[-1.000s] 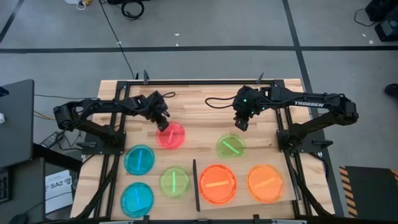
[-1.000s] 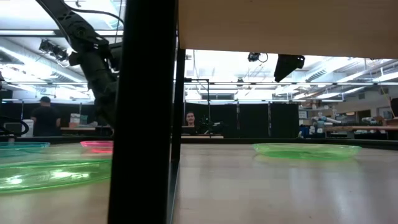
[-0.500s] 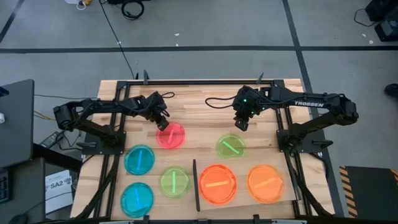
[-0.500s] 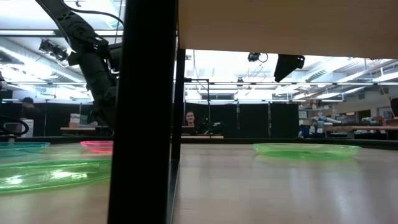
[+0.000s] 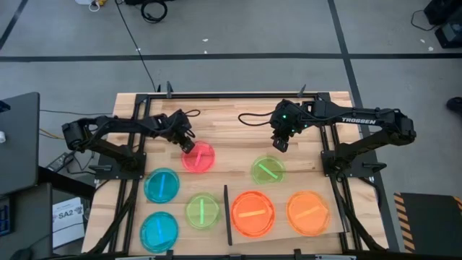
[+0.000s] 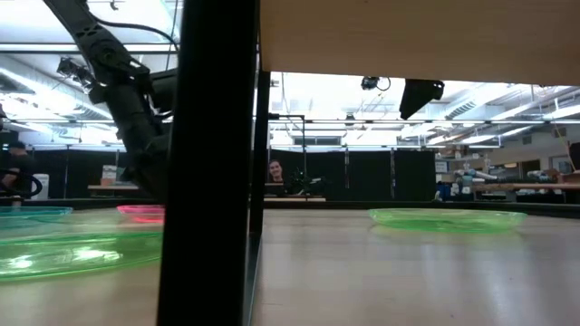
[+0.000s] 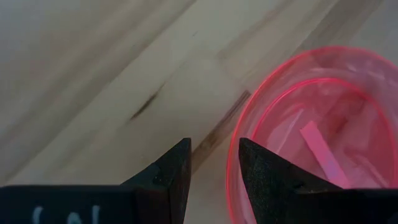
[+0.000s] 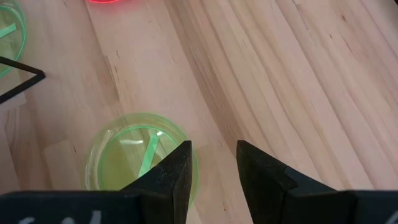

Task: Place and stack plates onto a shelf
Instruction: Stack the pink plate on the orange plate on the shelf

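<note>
Now the left gripper, jaws narrowly parted, sits beside the pink plate, its rim near one finger.

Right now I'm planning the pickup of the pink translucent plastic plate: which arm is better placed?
Left. Its hand sits at the pink translucent plastic plate's rim; the right hand hovers nearer a green plate.

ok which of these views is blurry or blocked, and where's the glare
Low view: a dark post close to the lens blocks the left-centre. Left wrist view: the pink plate is soft and blurred. Low view too: bright glare shows on the green plate at the left.
</note>
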